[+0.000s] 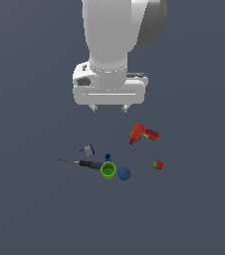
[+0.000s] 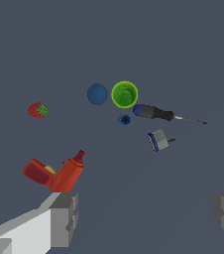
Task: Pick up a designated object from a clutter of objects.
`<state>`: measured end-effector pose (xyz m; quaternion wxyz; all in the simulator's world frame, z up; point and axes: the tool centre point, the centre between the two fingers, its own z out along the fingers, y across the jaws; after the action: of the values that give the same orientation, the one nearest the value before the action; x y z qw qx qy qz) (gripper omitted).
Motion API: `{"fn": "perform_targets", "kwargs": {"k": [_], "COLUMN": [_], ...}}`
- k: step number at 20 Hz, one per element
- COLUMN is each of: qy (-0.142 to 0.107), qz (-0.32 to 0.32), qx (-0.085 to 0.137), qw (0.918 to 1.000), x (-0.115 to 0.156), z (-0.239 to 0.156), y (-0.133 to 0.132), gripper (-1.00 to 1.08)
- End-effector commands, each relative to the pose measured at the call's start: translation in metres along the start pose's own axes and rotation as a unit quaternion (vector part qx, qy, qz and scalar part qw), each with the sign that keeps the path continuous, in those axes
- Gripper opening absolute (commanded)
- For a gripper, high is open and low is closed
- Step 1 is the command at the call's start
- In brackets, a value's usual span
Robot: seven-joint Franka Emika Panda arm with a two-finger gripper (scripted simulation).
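The robot's fingers [image 1: 109, 107] hang high over the grey tabletop [image 1: 30, 209]. They are wide apart and hold nothing. The little dark blue spool [image 2: 124, 119] sits on the tabletop, just beside the green cup [image 2: 124, 94] and close to the black handle of the screwdriver [image 2: 156, 112]. A blue ball [image 2: 97, 94] rests right next to the cup on its other side. A small grey and blue piece [image 2: 157, 140] lies near the spool. The red drill [image 1: 142, 133] and the strawberry [image 1: 158, 164] lie farther off.
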<state>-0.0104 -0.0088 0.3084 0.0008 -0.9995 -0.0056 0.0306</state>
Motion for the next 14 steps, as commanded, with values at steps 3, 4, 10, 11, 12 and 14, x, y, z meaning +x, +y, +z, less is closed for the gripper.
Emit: {"fn": "perform_targets", "kwargs": {"k": [3,4,10,11,12,14], "qy": [-0.001,-0.003,-0.016,-0.017,-0.017,-0.016], "qz": [-0.003,-0.006,-0.035,-0.036,-0.036,-0.034], "qx": [0.000,-0.001,-0.006,-0.006,-0.006,-0.006], "qw": [1.0000,1.0000,0.9992,0.9992,0.9992,0.9993], "x": [0.000,0.000,-0.003,-0.003,-0.003,-0.003], "z": [0.001,0.003,0.015,0.015,0.014,0.015], "y": [-0.001,-0.003,-0.017,-0.017,-0.017,-0.017], "gripper": [1.00,1.00,1.00,1.00,1.00,1.00]}}
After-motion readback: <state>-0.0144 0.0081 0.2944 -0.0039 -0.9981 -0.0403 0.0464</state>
